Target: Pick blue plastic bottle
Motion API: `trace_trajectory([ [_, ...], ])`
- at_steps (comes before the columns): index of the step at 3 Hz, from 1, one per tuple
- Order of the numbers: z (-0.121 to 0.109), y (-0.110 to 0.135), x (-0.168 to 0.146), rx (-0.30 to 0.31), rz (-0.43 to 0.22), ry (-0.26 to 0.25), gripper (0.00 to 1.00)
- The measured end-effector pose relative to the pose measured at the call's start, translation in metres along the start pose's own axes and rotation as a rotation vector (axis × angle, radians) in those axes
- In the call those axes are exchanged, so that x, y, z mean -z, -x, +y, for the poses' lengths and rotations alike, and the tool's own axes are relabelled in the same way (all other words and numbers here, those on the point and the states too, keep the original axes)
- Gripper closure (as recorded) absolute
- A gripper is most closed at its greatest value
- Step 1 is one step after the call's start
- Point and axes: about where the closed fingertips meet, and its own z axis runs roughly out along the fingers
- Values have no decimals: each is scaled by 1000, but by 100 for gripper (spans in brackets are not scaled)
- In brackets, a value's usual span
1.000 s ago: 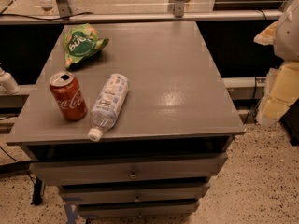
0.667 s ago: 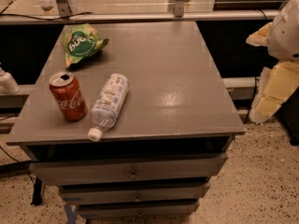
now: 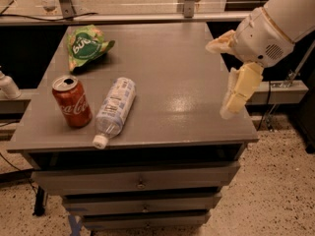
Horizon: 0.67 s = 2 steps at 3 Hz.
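Observation:
The blue plastic bottle (image 3: 114,107) is clear with a white cap and a pale printed label. It lies on its side at the front left of the grey table (image 3: 177,82), cap toward the front edge. My gripper (image 3: 218,80) is open and empty. It hangs over the table's right edge, far to the right of the bottle. One yellowish finger (image 3: 219,43) points left and the other (image 3: 239,91) points down.
A red Coca-Cola can (image 3: 72,102) stands upright just left of the bottle. A green snack bag (image 3: 87,45) lies at the back left. The table has drawers (image 3: 140,183) under its top. A rail (image 3: 147,17) runs behind it.
My arm and gripper have moved left, from beyond the table's right side to over its right edge. The bottle, can and bag have not moved.

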Motion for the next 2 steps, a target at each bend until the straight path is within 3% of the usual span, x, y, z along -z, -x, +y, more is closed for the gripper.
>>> trace_trajectory([
  [2,-6,88,-46,145,-275,142,0],
])
